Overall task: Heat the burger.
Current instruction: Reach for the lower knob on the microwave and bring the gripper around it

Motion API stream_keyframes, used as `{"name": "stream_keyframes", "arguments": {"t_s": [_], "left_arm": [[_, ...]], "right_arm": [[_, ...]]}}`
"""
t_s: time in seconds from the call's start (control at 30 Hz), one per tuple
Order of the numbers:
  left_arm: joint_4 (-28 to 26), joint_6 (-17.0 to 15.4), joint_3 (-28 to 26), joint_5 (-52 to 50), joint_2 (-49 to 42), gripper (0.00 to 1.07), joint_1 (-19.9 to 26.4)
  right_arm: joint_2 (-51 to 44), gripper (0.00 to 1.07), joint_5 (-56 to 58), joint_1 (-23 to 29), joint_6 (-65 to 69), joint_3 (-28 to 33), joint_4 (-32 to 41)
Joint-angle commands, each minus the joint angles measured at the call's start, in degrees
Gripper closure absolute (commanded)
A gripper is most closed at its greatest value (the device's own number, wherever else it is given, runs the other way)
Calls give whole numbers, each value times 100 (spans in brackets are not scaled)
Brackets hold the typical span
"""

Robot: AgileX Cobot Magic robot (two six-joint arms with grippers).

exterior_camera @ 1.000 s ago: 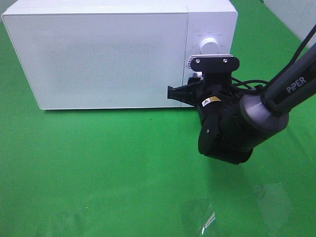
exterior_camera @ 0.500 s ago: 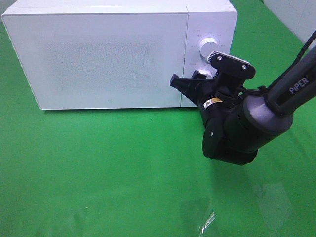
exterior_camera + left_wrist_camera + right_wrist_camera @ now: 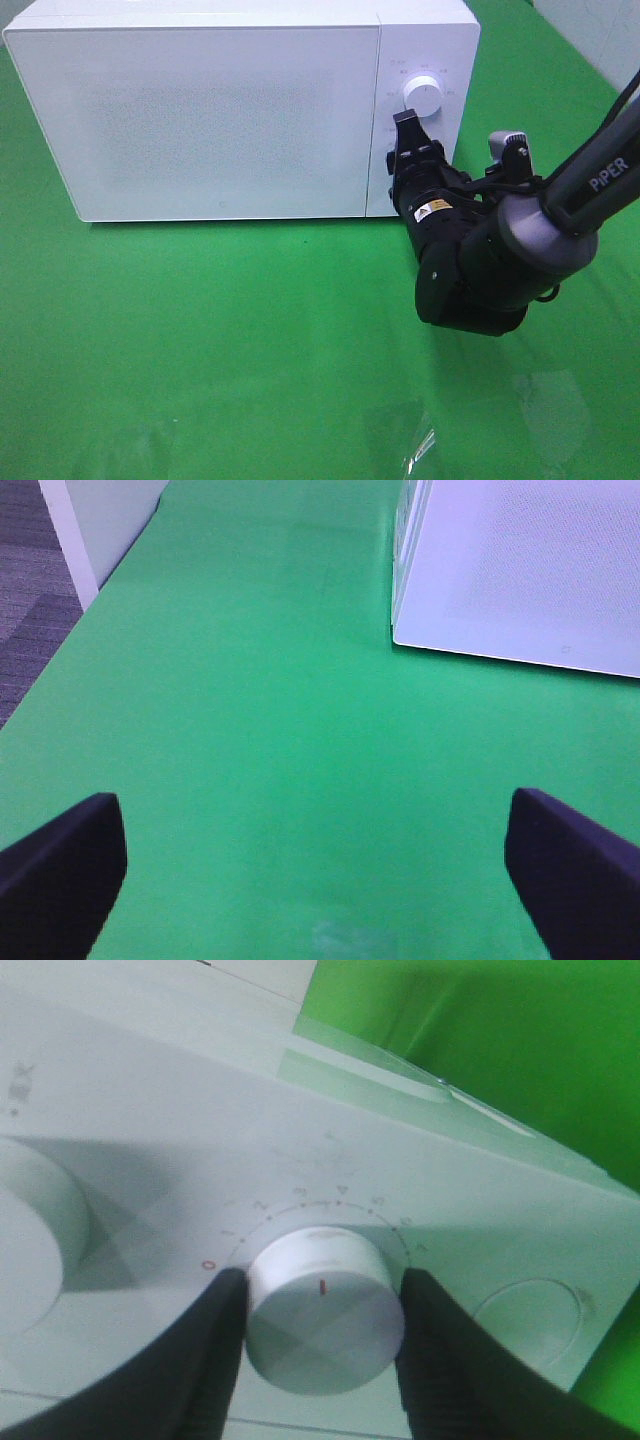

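Observation:
The burger is out of view; the white microwave (image 3: 200, 120) has its door closed. My right gripper (image 3: 408, 150) is at the control panel, below the upper knob (image 3: 424, 97). In the right wrist view the right gripper (image 3: 322, 1290) is shut on the lower dial (image 3: 322, 1310), one finger on each side, and the dial's red mark points up toward the printed scale. A second knob (image 3: 30, 1230) sits beside it. My left gripper (image 3: 315, 870) is open and empty over the green cloth, out of the high view. The microwave's corner (image 3: 520, 570) lies ahead of it.
The green cloth (image 3: 200, 340) covers the table. A creased clear film patch (image 3: 420, 445) lies near the front edge. In the left wrist view a white panel (image 3: 100, 520) and grey carpet (image 3: 30, 610) mark the table's side edge.
My right wrist has rolled about a quarter turn clockwise while gripping the lower dial. The microwave and its door have not moved.

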Motion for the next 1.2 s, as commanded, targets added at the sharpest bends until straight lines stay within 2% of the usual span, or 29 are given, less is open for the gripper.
{"name": "stream_keyframes", "arguments": {"t_s": [0.03,0.1,0.23,0.87,1.2], "left_arm": [[-11,-6,11,-11,-97,12,6],[-11,-6,11,-11,-97,12,6],[-11,-6,11,-11,-97,12,6],[-11,-6,11,-11,-97,12,6],[-11,-6,11,-11,-97,12,6]], "right_arm": [[-97,107,-768,52,710,-223,-1324],[-97,107,-785,52,1599,-223,-1409],[-97,107,-957,52,1994,-223,-1490],[-97,107,-1215,34,1931,-223,-1478],[-97,94,-1186,34,1925,-223,-1278]]}}
